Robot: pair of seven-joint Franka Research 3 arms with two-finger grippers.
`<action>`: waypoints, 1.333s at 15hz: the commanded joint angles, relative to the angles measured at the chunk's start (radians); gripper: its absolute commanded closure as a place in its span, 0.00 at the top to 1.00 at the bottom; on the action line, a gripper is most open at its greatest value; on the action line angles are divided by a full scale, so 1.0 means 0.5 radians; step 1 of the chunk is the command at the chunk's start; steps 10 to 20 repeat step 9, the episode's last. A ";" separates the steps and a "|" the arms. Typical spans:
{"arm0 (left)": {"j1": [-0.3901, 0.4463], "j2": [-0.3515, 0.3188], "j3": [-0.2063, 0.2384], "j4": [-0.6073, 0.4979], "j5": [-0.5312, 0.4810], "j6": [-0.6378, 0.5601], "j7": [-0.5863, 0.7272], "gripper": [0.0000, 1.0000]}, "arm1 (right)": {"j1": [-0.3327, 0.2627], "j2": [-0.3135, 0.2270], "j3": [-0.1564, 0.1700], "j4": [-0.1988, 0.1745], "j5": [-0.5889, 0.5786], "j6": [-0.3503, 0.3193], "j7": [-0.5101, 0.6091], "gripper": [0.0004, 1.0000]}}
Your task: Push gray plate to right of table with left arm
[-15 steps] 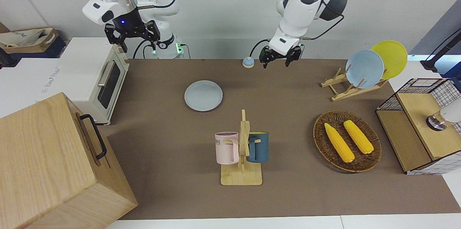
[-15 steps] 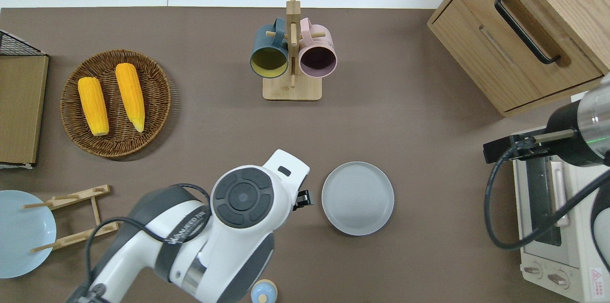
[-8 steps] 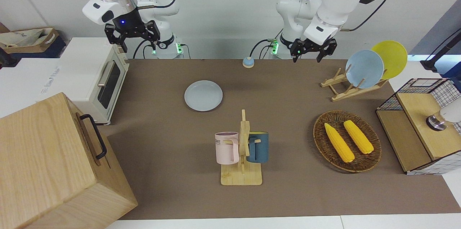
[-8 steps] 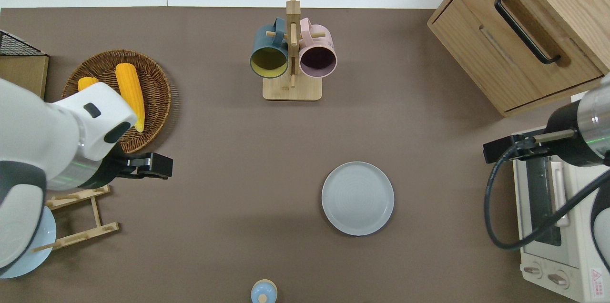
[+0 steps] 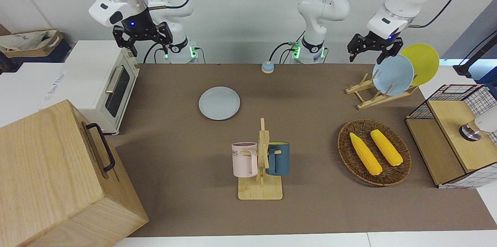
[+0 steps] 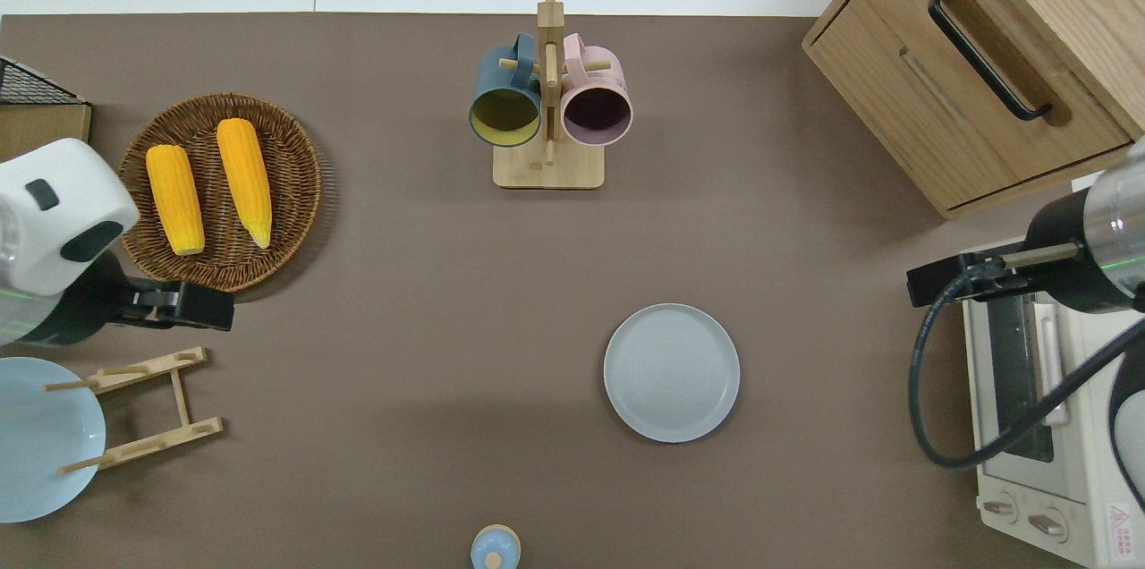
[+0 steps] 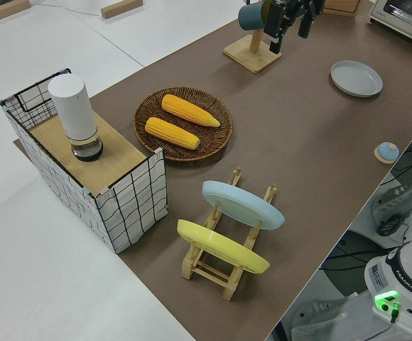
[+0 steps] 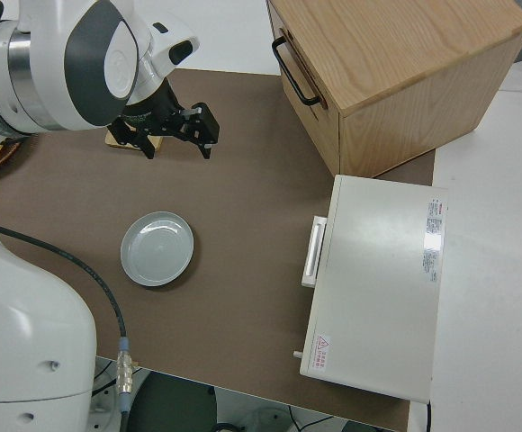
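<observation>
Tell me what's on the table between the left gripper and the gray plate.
Nothing: the overhead view shows bare table between the left gripper and the gray plate.

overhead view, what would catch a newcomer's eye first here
Probably the two yellow corn cobs in the wicker basket toward the left arm's end of the table. Next, the gray plate lying alone on bare tabletop, nearer to the robots than the mug rack with its blue and pink mugs. The left tool hangs beside the basket, well away from the plate.
</observation>
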 commanded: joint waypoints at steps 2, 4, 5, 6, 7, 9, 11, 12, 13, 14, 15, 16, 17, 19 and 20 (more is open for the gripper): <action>-0.004 0.016 0.067 0.084 0.023 -0.049 0.061 1.00 | -0.023 -0.015 0.011 -0.001 0.016 -0.024 -0.005 0.98; -0.001 0.016 0.064 0.084 0.038 -0.049 0.058 1.00 | -0.023 -0.015 0.011 0.002 0.016 -0.024 -0.005 0.98; -0.001 0.016 0.067 0.084 0.035 -0.049 0.061 1.00 | -0.023 -0.015 0.008 0.002 0.016 -0.024 -0.002 0.98; 0.011 0.019 0.076 0.084 0.017 -0.049 0.064 1.00 | -0.023 -0.015 0.011 0.002 0.016 -0.024 -0.005 0.98; 0.014 0.019 0.088 0.084 0.014 -0.049 0.064 1.00 | -0.023 -0.015 0.011 -0.001 0.016 -0.024 -0.005 0.98; 0.014 0.019 0.092 0.084 0.014 -0.049 0.064 1.00 | -0.023 -0.015 0.011 0.002 0.016 -0.024 -0.005 0.98; 0.014 0.019 0.092 0.084 0.014 -0.049 0.064 1.00 | -0.023 -0.015 0.011 0.002 0.016 -0.024 -0.005 0.98; 0.014 0.019 0.092 0.084 0.014 -0.049 0.064 1.00 | -0.023 -0.015 0.011 0.002 0.016 -0.024 -0.005 0.98; 0.014 0.019 0.092 0.084 0.014 -0.049 0.064 1.00 | -0.023 -0.015 0.011 0.002 0.016 -0.024 -0.005 0.98; 0.014 0.019 0.092 0.084 0.014 -0.049 0.064 1.00 | -0.023 -0.015 0.011 0.002 0.016 -0.024 -0.005 0.98; 0.014 0.019 0.092 0.084 0.014 -0.049 0.064 1.00 | -0.023 -0.015 0.011 0.002 0.016 -0.024 -0.005 0.98; 0.014 0.019 0.092 0.084 0.014 -0.049 0.064 1.00 | -0.023 -0.015 0.011 0.002 0.016 -0.024 -0.005 0.98; 0.014 0.019 0.092 0.084 0.014 -0.049 0.064 1.00 | -0.023 -0.015 0.011 0.002 0.016 -0.024 -0.005 0.98; 0.014 0.019 0.092 0.084 0.014 -0.049 0.064 1.00 | -0.023 -0.015 0.011 0.002 0.016 -0.024 -0.005 0.98; 0.014 0.019 0.092 0.084 0.014 -0.049 0.064 1.00 | -0.023 -0.015 0.011 0.002 0.016 -0.024 -0.005 0.98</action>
